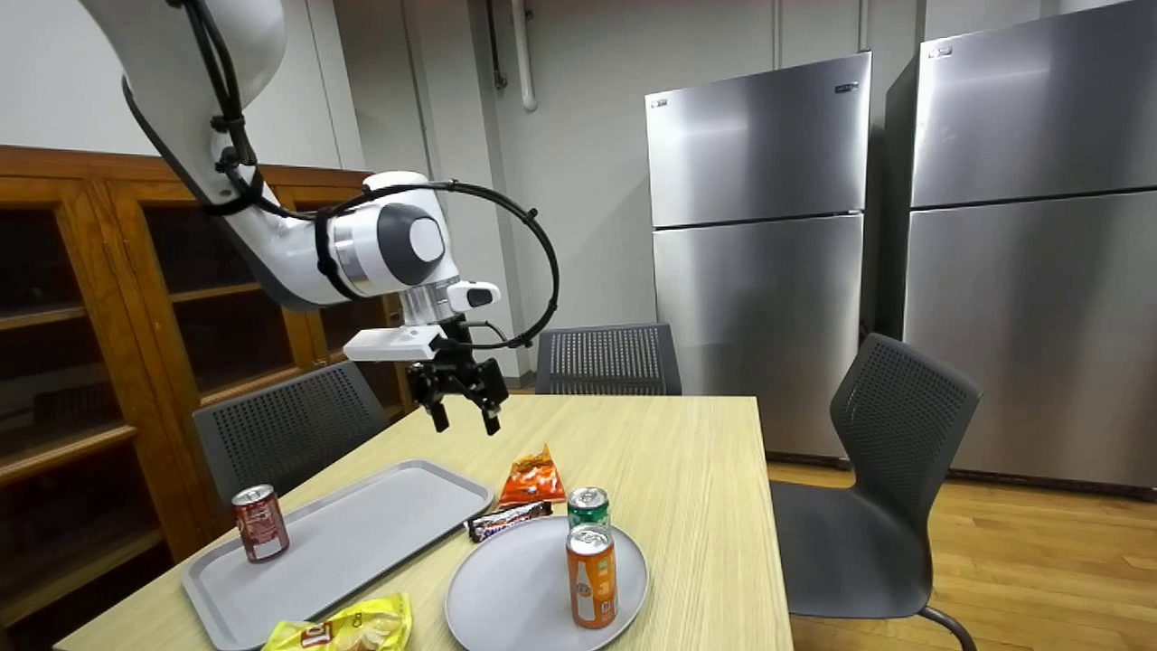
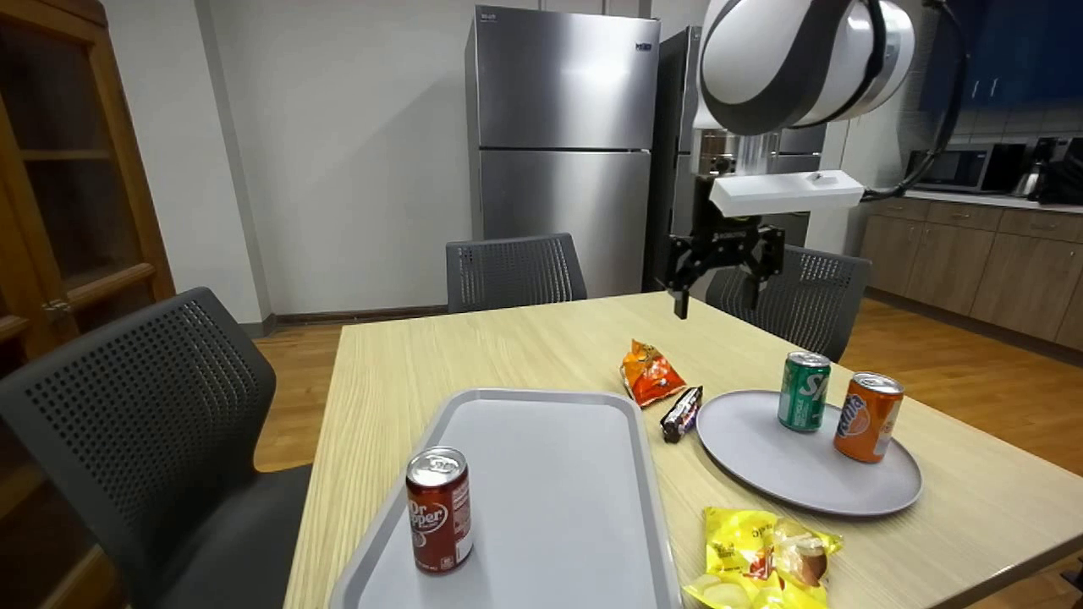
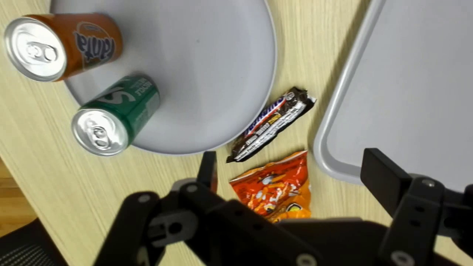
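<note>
My gripper (image 1: 465, 420) hangs in the air above the table, jaws wide apart with nothing between them; in an exterior view the gripper (image 2: 716, 301) points downward. In the wrist view an orange snack bag (image 3: 277, 188) shows below the gap, its lower part hidden by the gripper. Beside it lies a dark Snickers bar (image 3: 273, 125), along the rim of a round grey plate (image 3: 207, 66). A green Sprite can (image 3: 144, 98) and an orange Fanta can (image 3: 96, 44) stand upright on that plate. A Dr Pepper can (image 2: 438, 516) stands on the grey tray (image 2: 558, 491).
A yellow chip bag (image 2: 761, 558) lies at the near side, between tray and plate. Dark chairs (image 1: 886, 488) surround the wooden table (image 1: 687, 470). Steel refrigerators (image 1: 759, 271) and a wooden glass-door cabinet (image 1: 136, 362) stand behind.
</note>
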Controlling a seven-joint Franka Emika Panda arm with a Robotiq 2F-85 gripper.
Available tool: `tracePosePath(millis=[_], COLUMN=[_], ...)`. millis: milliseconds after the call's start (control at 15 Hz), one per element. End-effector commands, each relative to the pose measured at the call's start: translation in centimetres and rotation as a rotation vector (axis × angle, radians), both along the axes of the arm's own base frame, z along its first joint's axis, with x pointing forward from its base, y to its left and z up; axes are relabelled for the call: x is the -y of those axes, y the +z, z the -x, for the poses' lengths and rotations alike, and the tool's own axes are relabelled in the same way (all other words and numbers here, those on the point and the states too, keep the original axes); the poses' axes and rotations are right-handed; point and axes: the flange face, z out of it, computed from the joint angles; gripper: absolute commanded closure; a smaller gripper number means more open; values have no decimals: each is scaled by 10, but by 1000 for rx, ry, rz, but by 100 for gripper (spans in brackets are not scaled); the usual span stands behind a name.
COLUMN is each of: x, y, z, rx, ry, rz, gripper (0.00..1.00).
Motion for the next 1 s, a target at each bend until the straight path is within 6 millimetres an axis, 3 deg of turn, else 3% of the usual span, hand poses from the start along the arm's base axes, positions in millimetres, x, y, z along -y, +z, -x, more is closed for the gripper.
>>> tracePosePath(millis=[0, 533, 933], x=[41, 120, 152], y=[8, -8, -34], z=[11, 16, 11], rx=[26, 28, 24], ry=[-53, -226, -313], rz=[-6, 1, -11], gripper=[0, 0, 0])
